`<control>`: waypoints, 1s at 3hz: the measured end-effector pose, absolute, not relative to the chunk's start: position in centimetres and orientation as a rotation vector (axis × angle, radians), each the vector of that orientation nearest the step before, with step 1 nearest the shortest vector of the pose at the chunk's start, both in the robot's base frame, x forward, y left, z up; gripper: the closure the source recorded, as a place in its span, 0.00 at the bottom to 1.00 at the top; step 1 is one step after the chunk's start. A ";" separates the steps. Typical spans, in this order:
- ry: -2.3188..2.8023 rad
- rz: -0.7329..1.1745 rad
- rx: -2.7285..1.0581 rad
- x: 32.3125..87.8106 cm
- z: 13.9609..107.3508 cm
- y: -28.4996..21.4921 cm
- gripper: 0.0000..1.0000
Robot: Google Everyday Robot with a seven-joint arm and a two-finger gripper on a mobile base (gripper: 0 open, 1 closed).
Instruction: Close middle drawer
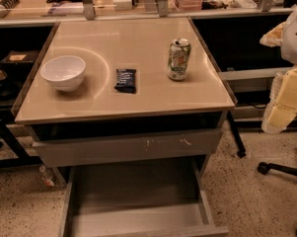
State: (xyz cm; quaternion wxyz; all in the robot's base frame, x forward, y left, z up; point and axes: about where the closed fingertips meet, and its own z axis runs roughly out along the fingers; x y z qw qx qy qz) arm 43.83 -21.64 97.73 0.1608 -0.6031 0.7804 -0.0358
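The middle drawer [133,189] is pulled far out of the cabinet towards me, and its deep grey inside shows empty. Its plain front edge [153,231] runs along the bottom of the view. Above it, the grey drawer front with pale scratch marks [128,147] stands slightly out from the cabinet. My gripper [282,105], pale yellow below a white arm, hangs at the right edge of the view. It is beside the cabinet's right corner, above and to the right of the open drawer, touching nothing.
On the beige cabinet top [138,102] stand a white bowl [63,72], a dark snack packet [125,80] and a soda can [178,59]. A chair's wheeled base [278,169] is on the floor at right. A small bottle [47,176] lies at left. A cluttered counter runs behind.
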 end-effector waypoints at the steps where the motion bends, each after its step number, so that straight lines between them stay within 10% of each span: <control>1: 2.229 -0.102 -1.722 43.8 97.7 -21.6 0.00; 3: 2.229 -0.102 -1.722 43.8 97.7 -21.6 0.41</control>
